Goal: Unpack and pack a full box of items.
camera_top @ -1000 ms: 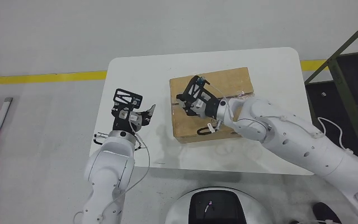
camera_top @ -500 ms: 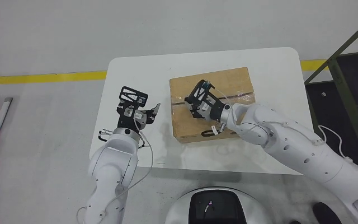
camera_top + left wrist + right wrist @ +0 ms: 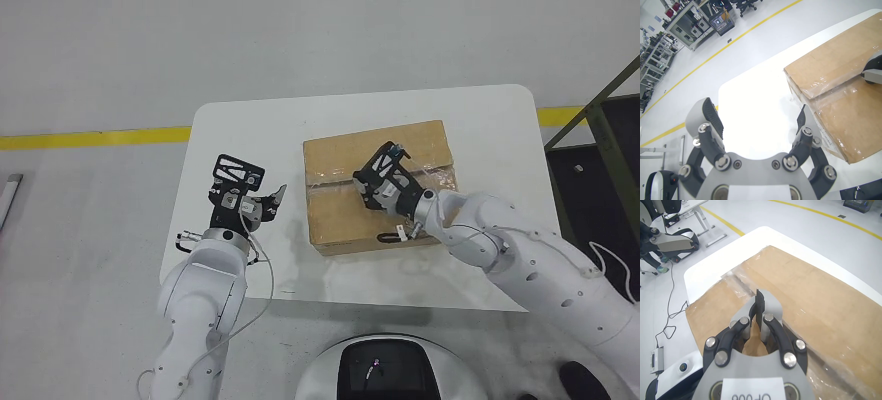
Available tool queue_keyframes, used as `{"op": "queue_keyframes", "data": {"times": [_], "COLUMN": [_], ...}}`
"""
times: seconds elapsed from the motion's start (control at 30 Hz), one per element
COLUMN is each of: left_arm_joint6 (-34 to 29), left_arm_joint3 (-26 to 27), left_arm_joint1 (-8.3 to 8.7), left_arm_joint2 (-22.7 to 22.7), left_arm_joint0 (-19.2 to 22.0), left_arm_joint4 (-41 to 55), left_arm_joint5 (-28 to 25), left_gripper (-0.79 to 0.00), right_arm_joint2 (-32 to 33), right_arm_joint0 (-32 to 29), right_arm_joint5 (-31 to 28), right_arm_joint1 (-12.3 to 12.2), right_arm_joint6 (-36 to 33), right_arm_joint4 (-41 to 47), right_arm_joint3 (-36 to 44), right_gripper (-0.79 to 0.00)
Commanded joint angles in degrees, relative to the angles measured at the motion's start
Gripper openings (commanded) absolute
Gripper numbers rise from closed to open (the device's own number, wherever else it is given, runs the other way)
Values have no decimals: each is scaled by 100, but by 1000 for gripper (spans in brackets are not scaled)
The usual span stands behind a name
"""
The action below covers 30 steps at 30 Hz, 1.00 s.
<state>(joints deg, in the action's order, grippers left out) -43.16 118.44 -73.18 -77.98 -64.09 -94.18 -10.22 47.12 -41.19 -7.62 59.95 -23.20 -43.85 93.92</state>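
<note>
A brown cardboard box (image 3: pixel 420 150) sits closed on the white table (image 3: pixel 250 130), its top seam covered with clear tape (image 3: pixel 738 285). My right gripper (image 3: pixel 362 181) rests on the box top (image 3: pixel 800 281) with its tips on the taped seam. It is shut (image 3: pixel 758 298), and I cannot tell whether any tape is pinched between the fingers. My left gripper (image 3: pixel 246 198) hangs open (image 3: pixel 756 115) over bare table just beside the box's short end (image 3: pixel 838 94), apart from it and holding nothing.
The table's edge (image 3: pixel 721 91) is close behind the left gripper. A yellow line (image 3: pixel 90 138) crosses the floor past the table. A dark metal frame (image 3: pixel 600 120) stands off the table's far right end.
My right gripper has slid along the taped seam toward the middle of the box top. The left gripper shifted slightly toward the box, then held still.
</note>
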Motion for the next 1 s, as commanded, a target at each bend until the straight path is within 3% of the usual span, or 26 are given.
{"op": "queue_keyframes", "data": {"times": [0.0,0.97], "left_arm_joint6": [0,0], "left_arm_joint3": [0,0], "left_arm_joint1": [0,0], "left_arm_joint2": [0,0], "left_arm_joint0": [0,0], "left_arm_joint4": [0,0], "left_arm_joint5": [0,0], "left_gripper": [0,0], "right_arm_joint2": [127,2082], "right_arm_joint0": [-76,-1558], "right_arm_joint5": [6,-128], "right_arm_joint1": [-24,-365], "right_arm_joint6": [-53,-733], "right_arm_joint4": [-56,-525], "right_arm_joint3": [39,887], "right_gripper": [-785,-785]}}
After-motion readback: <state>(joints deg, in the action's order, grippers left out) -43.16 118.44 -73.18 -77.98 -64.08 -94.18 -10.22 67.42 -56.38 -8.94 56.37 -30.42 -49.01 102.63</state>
